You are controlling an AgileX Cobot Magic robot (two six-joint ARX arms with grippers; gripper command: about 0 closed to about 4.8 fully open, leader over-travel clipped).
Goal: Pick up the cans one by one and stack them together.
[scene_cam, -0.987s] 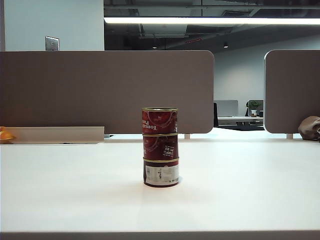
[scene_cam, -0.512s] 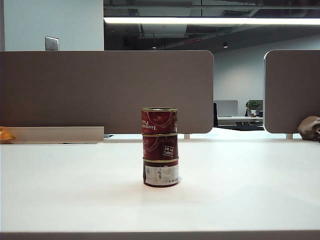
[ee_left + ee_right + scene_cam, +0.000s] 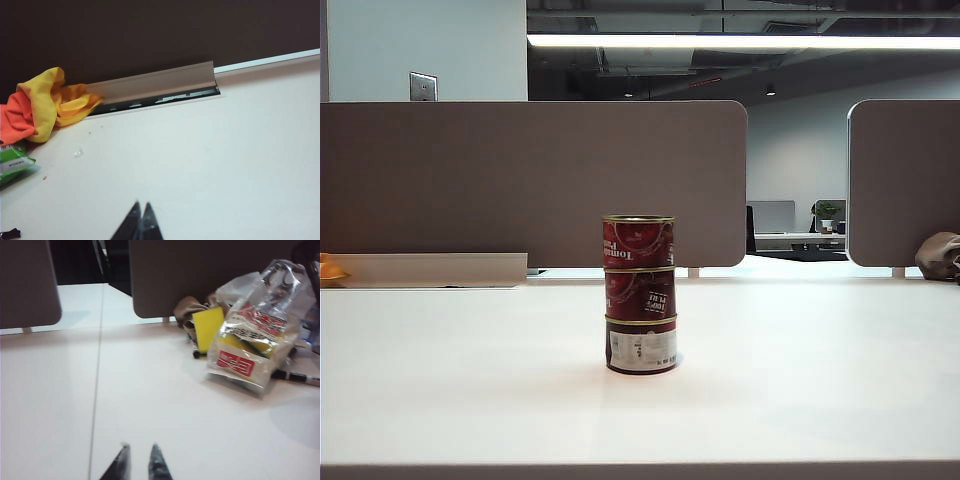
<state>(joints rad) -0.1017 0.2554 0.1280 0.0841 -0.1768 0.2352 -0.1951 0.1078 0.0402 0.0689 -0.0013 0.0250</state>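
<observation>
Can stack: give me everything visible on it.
Three squat tins form the can stack, upright and aligned, mid-table. Dark red labels, white lettering, gold rims; the bottom can shows a white panel. Only the bottom can touches the table. No gripper is near it in the exterior view.

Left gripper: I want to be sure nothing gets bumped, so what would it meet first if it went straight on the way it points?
The left gripper, shut and empty, points over bare white table. The way looks free up to the beige rail at the dark divider's foot, though depth is uncertain. The orange-yellow cloth lies off to one side.
</observation>
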